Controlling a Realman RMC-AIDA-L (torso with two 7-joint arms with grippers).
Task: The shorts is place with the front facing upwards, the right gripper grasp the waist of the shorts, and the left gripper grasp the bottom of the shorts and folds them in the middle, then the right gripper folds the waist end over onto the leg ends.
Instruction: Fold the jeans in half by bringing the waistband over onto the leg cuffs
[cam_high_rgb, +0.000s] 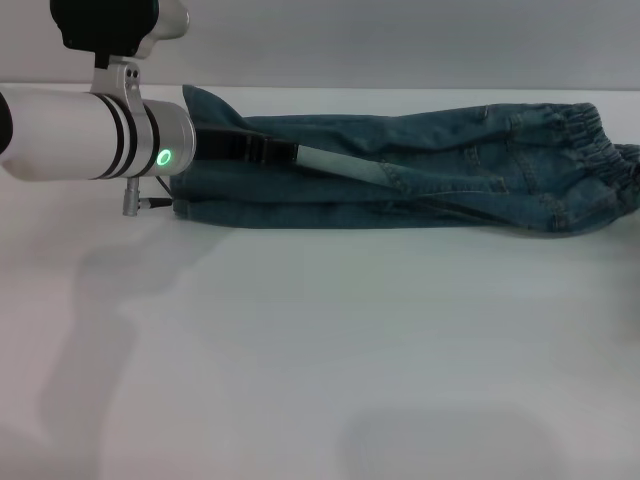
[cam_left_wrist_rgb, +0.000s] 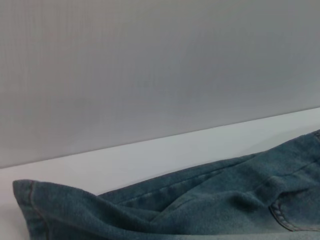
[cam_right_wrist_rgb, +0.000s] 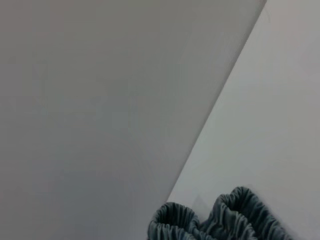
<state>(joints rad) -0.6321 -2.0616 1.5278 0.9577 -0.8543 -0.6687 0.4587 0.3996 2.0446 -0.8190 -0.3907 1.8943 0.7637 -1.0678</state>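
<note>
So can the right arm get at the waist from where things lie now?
Probably yes. The waist lies at the robot's right end of the folded shorts, uncovered, and the left gripper works at the far leg end. The right wrist view shows the ruched band just below that camera.

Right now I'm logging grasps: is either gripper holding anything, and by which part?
The left gripper is at the leg-hem end of the shorts, but a grip cannot be told. The right gripper is not in view.

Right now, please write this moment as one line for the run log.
shorts: folded lengthwise on table | left hand: at leg ends | waist: at robot's right | right hand: not in view
</note>
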